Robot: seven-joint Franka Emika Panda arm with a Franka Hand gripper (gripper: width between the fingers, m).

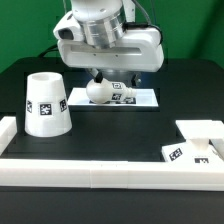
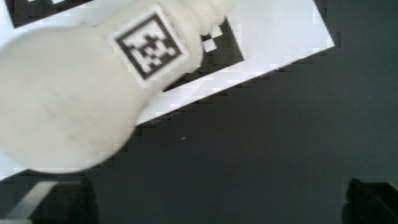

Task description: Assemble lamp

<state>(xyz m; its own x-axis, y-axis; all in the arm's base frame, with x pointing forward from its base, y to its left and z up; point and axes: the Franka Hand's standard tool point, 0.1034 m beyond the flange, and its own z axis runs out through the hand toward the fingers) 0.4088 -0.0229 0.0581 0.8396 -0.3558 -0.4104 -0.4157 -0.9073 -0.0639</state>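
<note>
One bulb (image 1: 98,91) is seen across marker board's (image 1: 150,101) edge, under gripper (image 1: 108,79) w/ jaws spread; shade (image 1: 45,105) & base (image 1: 197,140) are set well apart, either side.

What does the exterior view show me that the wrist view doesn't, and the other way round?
Only the exterior view: the shade standing opening-up at that view's left, the base at its right beside the white rail, and the arm above the bulb.
Only the wrist view: the pincer with its fingertips set wide apart and bare table between them, plus the bulb's tag up close.
Both: the bulb seen against the marker board.
</note>
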